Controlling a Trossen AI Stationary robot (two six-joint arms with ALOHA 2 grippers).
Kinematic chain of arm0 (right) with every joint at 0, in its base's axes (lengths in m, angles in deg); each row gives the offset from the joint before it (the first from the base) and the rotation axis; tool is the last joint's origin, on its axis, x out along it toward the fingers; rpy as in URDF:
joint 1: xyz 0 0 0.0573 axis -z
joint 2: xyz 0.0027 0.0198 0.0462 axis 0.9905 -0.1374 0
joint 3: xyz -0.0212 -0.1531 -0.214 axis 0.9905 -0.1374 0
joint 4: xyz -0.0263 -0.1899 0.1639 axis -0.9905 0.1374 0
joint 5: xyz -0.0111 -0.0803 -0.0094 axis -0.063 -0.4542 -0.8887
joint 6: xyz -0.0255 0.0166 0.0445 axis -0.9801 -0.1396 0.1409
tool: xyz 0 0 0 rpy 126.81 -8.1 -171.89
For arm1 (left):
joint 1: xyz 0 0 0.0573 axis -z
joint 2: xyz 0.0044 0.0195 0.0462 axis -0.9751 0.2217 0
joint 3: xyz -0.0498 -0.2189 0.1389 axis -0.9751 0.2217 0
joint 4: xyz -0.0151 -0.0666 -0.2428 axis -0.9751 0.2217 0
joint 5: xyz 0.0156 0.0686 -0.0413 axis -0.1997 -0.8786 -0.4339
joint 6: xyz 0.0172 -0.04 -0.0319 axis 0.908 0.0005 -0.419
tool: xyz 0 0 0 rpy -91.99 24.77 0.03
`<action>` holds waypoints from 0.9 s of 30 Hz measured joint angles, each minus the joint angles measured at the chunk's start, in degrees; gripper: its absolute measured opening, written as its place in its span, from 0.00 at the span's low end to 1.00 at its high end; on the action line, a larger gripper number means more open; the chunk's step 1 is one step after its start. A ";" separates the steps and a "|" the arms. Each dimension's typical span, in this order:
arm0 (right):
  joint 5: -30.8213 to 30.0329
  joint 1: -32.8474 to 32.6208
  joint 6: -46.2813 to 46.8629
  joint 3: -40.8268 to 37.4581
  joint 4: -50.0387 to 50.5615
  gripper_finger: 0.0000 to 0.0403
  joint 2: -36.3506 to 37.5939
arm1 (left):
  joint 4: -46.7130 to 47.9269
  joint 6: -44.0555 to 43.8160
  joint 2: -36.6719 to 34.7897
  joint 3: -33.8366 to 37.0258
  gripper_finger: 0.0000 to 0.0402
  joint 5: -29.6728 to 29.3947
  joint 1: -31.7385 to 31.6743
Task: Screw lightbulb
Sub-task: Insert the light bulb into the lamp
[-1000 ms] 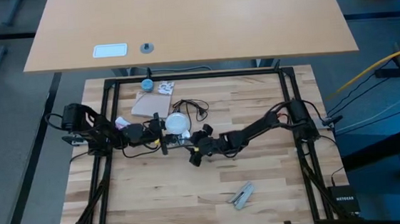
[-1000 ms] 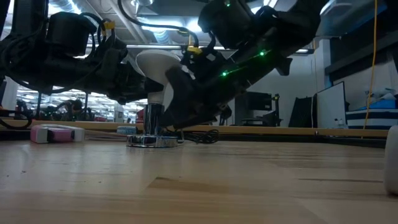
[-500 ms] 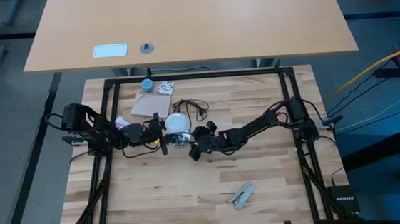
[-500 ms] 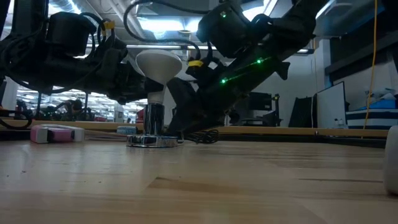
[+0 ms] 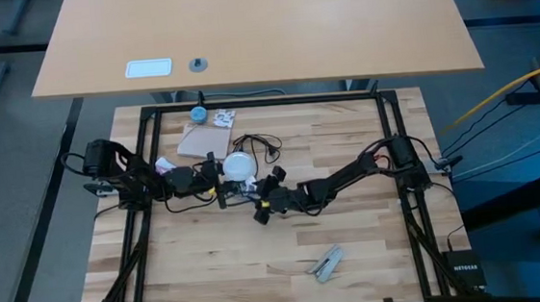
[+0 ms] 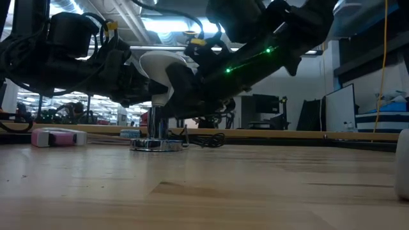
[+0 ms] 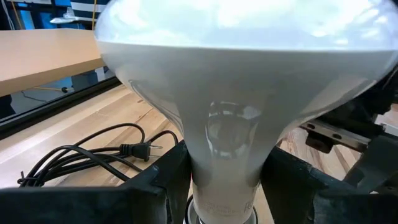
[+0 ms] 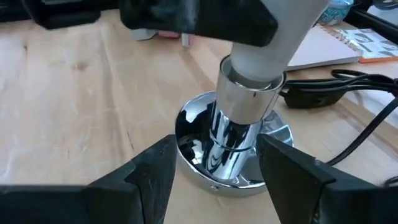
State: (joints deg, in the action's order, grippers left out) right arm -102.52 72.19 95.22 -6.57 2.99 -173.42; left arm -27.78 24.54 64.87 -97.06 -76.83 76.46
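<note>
The lightbulb [image 5: 239, 165] stands upright in the chrome socket base [image 8: 233, 152]. Left gripper [image 7: 214, 180] jaws hold its neck. Right gripper [image 8: 214, 165], jaws wide, has returned around the base, probably to steady it.

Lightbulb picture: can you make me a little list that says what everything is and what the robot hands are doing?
lightbulb: white lightbulb standing upright, neck down in the socket
socket: shiny silver socket on a round base on the wooden table
left hand: left hand has a finger on each side of the lightbulb's neck, close against it
right hand: right hand is open, one finger on each side of the socket base, not touching it
cord: black cord lying on the table behind the socket
</note>
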 joint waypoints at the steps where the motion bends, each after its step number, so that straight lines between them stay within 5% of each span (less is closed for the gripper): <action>1: 0.03 0.10 0.02 0.00 0.06 0.56 0.00 | 0.00 0.00 0.00 0.00 0.39 -0.01 0.00; 16: 4.61 1.24 5.13 0.49 -8.88 0.56 -6.18 | -0.07 -0.06 0.00 -0.02 0.39 -0.02 -0.02; 27: -0.67 1.35 9.21 3.74 2.34 0.56 -6.75 | -0.06 0.15 0.00 -0.02 0.39 -0.11 -0.09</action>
State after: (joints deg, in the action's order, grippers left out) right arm -103.20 73.55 104.43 -2.84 5.34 -180.18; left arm -27.83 24.69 64.87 -97.08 -76.94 76.37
